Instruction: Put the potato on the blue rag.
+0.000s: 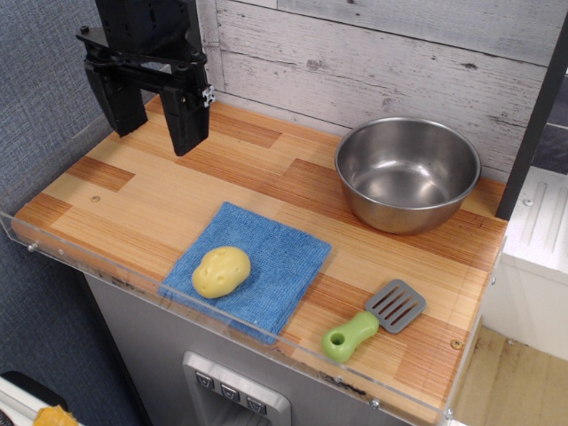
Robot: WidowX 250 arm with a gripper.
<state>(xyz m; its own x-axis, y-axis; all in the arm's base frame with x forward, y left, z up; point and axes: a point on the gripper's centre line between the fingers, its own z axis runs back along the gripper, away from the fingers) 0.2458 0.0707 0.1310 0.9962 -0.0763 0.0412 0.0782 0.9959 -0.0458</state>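
Note:
The pale yellow potato (221,272) lies on the left part of the blue rag (266,266), which lies flat near the front of the wooden counter. My black gripper (155,133) hangs open and empty above the counter's back left corner, far from the potato and well above it. Its two fingers (186,120) point down with a wide gap between them.
A steel bowl (406,173) stands at the back right. A grey spatula with a green handle (373,321) lies at the front right. A clear plastic lip (106,271) runs along the counter's front edge. A plank wall stands behind.

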